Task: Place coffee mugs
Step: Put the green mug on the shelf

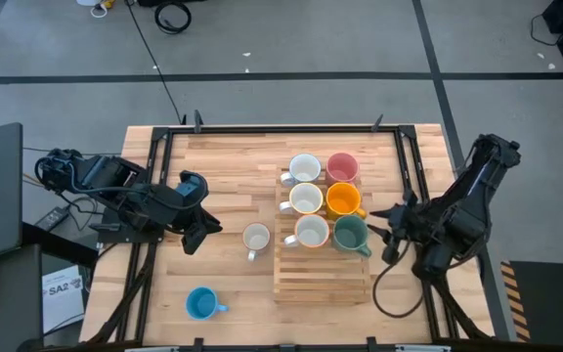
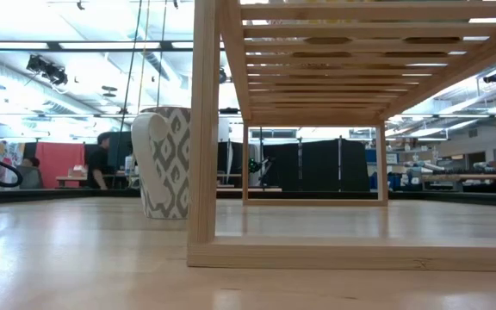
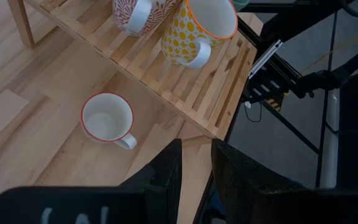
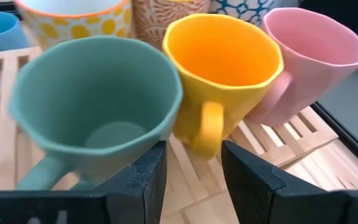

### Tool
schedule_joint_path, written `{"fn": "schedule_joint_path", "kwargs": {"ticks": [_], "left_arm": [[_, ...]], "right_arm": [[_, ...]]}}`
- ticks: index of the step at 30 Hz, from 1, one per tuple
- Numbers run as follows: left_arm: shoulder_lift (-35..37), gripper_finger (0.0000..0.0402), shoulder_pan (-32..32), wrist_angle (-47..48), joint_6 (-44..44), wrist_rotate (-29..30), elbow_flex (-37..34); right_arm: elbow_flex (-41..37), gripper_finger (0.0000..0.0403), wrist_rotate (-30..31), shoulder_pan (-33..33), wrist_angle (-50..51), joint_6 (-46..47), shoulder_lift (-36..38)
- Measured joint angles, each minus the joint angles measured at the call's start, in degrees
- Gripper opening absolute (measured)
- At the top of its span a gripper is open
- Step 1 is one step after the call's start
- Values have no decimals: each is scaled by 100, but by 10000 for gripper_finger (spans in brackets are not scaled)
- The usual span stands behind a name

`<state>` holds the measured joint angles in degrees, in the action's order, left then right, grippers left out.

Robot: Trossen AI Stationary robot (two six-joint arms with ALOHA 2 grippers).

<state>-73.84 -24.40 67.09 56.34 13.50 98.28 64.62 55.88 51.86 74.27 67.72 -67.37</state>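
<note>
Six mugs on the slatted wooden rack (image 1: 323, 274), two on the bare worktop (image 1: 233, 166).

Rack holds three white mugs in the left column (image 1: 305, 168) (image 1: 306, 198) (image 1: 311, 232) and, beside them, pink mug (image 1: 342, 167), orange mug (image 1: 344, 199), green mug (image 1: 351, 234). Red-rimmed white mug (image 1: 256, 238) stands upright on the worktop just left of the rack; blue mug (image 1: 201, 304) sits apart near the front edge. Left hand (image 1: 199, 235) hovers beside the red-rimmed mug, fingers narrowly parted, holding nothing. Right hand (image 1: 387, 233) sits just right of the green mug, fingers parted, empty, the orange mug's handle pointing toward the gap. Low view: a grey-patterned mug (image 2: 164, 162) beside the rack leg.
</note>
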Motion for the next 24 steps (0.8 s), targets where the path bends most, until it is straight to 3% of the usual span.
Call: {"fn": "schedule_joint_path", "kwargs": {"ticks": [6,14,24], "left_arm": [[0,91,0,0,-4,1,0],[0,91,1,0,-7,2,0],[0,91,-35,0,-11,2,0]], "right_arm": [[0,158,3,-260,-200,-91,0],[0,158,2,-486,-880,-933,0],[0,158,-50,-479,-895,-1093,120]]}}
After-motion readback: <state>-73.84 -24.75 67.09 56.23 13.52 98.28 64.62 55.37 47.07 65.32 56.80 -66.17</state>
